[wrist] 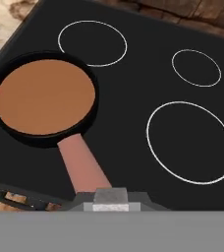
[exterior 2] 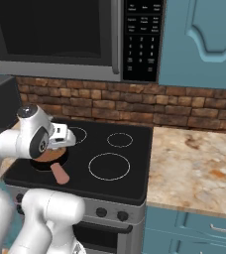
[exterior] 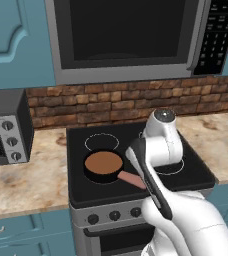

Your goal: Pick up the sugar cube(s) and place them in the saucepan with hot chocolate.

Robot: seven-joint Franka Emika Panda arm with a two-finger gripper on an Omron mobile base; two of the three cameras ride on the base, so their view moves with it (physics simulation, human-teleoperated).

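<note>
The saucepan with hot chocolate [exterior: 103,163] is a small black pan of brown liquid on the stove's front left burner. Its salmon-pink handle [exterior: 131,178] points toward the front edge. The hand view shows the saucepan [wrist: 45,98] at upper left, its handle [wrist: 82,165] running down toward my gripper [wrist: 110,203]. A small pale grey sugar cube [wrist: 110,196] sits between the dark fingertips, with the gripper shut on it. In the right base view my gripper [exterior 2: 65,145] hangs just above the saucepan [exterior 2: 48,158], over its right side near the handle.
The black stove top [exterior 2: 130,163] has three more burner rings to the right and behind the pan. A microwave [exterior: 126,35] hangs low over the stove. A toaster oven [exterior: 3,130] stands on the left counter. Marble counter [exterior 2: 199,158] runs to the right.
</note>
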